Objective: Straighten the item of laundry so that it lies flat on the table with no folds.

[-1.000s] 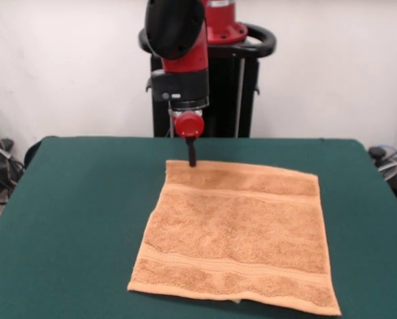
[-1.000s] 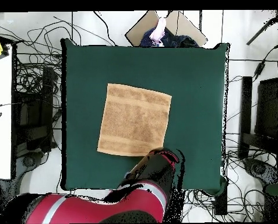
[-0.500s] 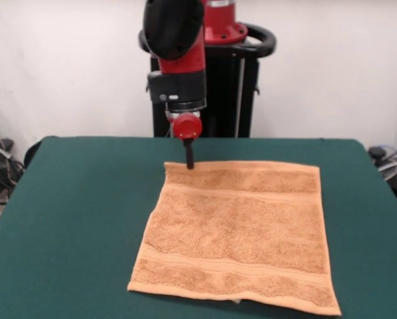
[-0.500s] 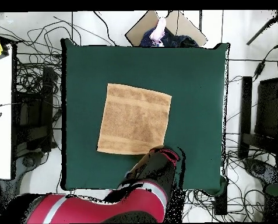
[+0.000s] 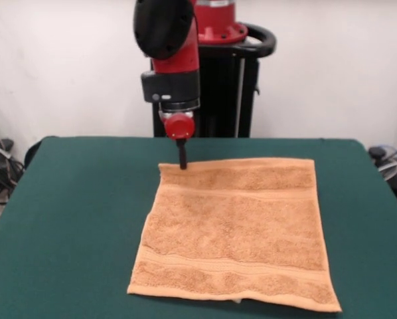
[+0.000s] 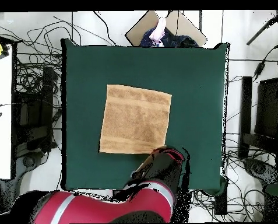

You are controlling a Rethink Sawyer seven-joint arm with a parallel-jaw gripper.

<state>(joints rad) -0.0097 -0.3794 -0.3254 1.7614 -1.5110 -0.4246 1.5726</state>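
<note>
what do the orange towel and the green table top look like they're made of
The small orange-tan square towel looks like terry cloth: a nubby, looped pile, matte, with flatter woven bands near two opposite edges. The large dark green table top seems covered in felt-like fabric, smooth, matte and without shine, though the exact fibre cannot be told.

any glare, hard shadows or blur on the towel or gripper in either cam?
Front view: even, soft light, no glare on the towel or table; only a faint shadow along the towel's near edge; gripper reasonably sharp, at the towel's far corner. Overhead view: flat light, towel texture readable; the arm hides the gripper and the towel corner beneath it.
</note>
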